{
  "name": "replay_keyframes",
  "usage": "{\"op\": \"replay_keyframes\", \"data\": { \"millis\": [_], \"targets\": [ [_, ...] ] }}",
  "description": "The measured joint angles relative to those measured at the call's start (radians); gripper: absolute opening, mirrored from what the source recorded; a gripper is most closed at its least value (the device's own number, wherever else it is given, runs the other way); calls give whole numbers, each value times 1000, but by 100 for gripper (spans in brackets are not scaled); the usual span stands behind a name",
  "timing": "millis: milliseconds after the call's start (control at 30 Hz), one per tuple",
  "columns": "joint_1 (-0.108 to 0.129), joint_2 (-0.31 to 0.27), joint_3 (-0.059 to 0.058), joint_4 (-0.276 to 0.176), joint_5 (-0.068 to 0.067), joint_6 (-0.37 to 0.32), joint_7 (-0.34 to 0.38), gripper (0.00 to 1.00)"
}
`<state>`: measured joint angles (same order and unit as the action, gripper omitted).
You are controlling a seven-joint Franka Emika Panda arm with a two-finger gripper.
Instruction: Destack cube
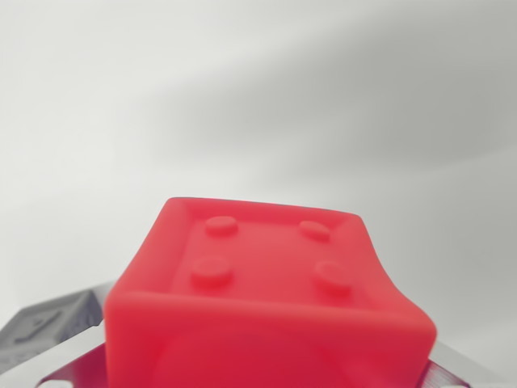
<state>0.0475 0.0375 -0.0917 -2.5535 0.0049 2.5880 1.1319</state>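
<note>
One red cube point(266, 303) fills the lower middle of the wrist view, very close to the camera and blurred along its nearest edge. Its upper face carries four round studs, two nearer and two farther, set inside a raised rim. The face turned to the camera shows one faint, shallow round dent, cut off by the bottom of the frame.

Two grey metal fingers point(48, 335) flank the cube: one sits just beside it on the wrist view's left, and a smaller corner of the other peeks out at the wrist view's right, low down. Both meet the cube's sides where the red edges cross them, so the gripper point(266, 376) looks clamped on the cube, though the contact itself is hidden behind the cube's bulk.

Beyond the cube lies one plain pale surface point(258, 97), out of focus, with soft grey shading running across it. A second, grey cube shows partly to the left of this one, and what lies under the cube cannot be told
</note>
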Motion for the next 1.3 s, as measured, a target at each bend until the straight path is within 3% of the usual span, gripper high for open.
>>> {"op": "replay_keyframes", "data": {
  "millis": [700,1167,1300],
  "targets": [
    [-32,50,-36,50,12,0,-4,0],
    [-53,80,-51,81,22,0,-6,0],
    [-55,105,-51,83,31,22,-13,0]
  ]
}}
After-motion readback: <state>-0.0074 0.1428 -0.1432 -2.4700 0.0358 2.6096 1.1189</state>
